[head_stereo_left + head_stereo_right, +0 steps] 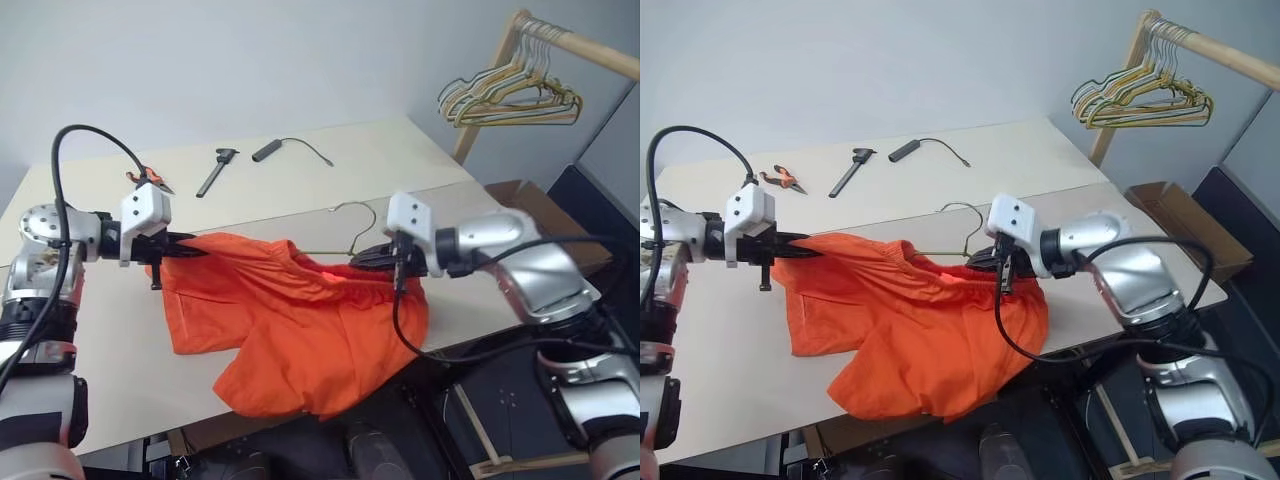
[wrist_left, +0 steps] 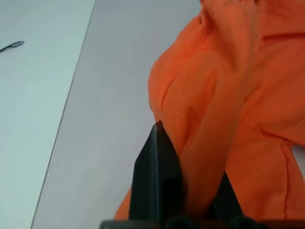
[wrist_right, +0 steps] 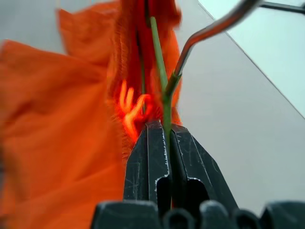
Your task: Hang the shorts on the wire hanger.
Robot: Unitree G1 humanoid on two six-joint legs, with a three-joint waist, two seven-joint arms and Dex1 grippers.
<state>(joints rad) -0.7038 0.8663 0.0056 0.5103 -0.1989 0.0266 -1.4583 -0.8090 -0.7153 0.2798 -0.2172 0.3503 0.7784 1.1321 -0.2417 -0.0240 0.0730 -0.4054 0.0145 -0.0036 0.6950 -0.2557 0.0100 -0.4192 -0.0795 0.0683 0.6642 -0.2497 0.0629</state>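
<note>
Shorts [image 1: 300, 330] being held above the table's [image 1: 90, 350] front edge, left gripper [image 1: 185, 247] clamped on one leg near its hem, right gripper [image 1: 368, 258] pinching the wire hanger [image 1: 350, 225]

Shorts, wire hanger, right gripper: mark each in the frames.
shorts [image 1: 300, 340], left eye view, middle of the orange fabric.
wire hanger [image 1: 358, 212], left eye view, curved hook top.
right gripper [image 3: 167, 143], right wrist view, between fingertips, shut on the wire.

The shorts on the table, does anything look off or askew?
Yes. The shorts hang unevenly: bunched between the left pincer and right pincer, one leg drooping past the table edge. The wire hanger is only partly inside them.
</note>
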